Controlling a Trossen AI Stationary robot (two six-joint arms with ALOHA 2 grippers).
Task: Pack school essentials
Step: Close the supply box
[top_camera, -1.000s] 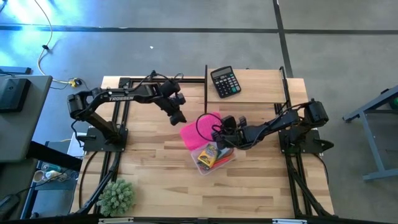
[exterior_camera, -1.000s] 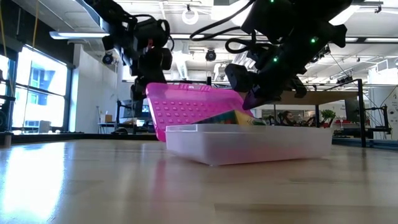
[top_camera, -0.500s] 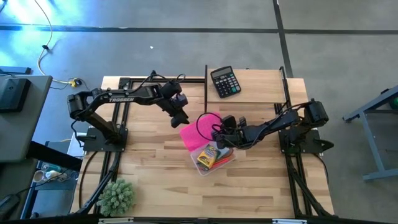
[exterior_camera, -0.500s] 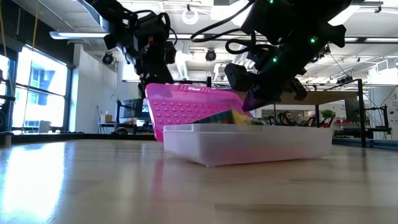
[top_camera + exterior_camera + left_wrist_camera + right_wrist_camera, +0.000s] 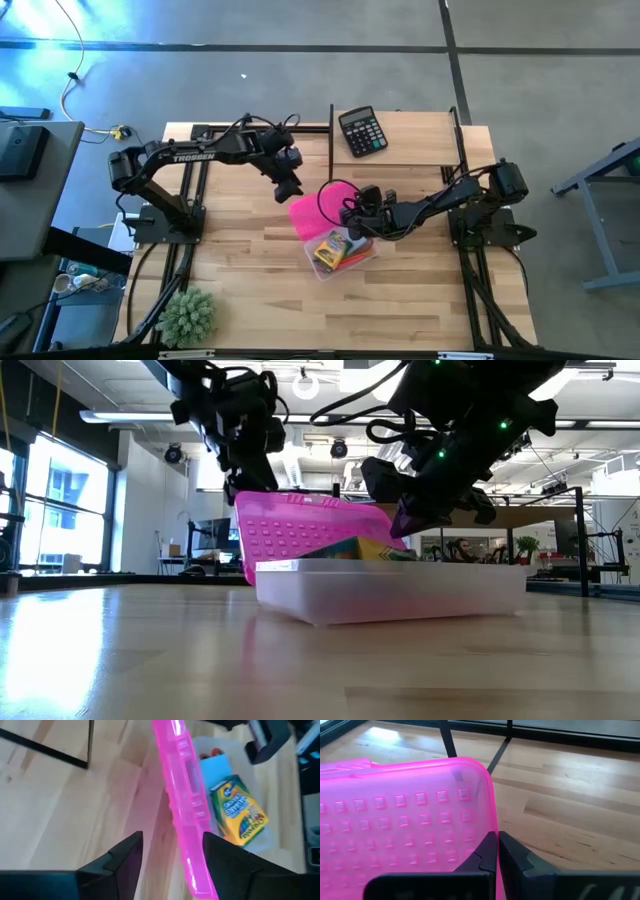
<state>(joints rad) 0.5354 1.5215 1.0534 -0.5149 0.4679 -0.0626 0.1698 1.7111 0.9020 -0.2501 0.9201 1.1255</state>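
A clear plastic box (image 5: 345,258) lies at mid-table with its pink lid (image 5: 312,213) standing open, tilted toward the far left. In the box lie a yellow-green crayon box (image 5: 240,815), a light-blue notepad (image 5: 216,767) and something red. My left gripper (image 5: 287,188) hovers open just above the lid's free edge (image 5: 192,865). In the left wrist view one finger shows on each side of that edge, apart from it. My right gripper (image 5: 350,215) is shut at the lid's right-hand edge. Pencils, scissors and marker do not show. My right gripper comes slanting down from the table's right side. Its shut fingertips (image 5: 487,857) meet the lid's side edge just below a rounded corner (image 5: 487,827). Whether the edge is nipped between them or only rests against them I cannot tell. The lid stands tilted, its hinged edge on the box.
A black calculator (image 5: 361,132) lies at the far edge, right of a thin black frame rod (image 5: 331,140). A spiky green plant ball (image 5: 188,315) sits at the near left corner. Bare wood stretches along the near side of the box.
My left gripper has risen off the lid's free edge and now hangs above it. The lid has stayed up, tilted as before. The box has slid a little toward the table's left.
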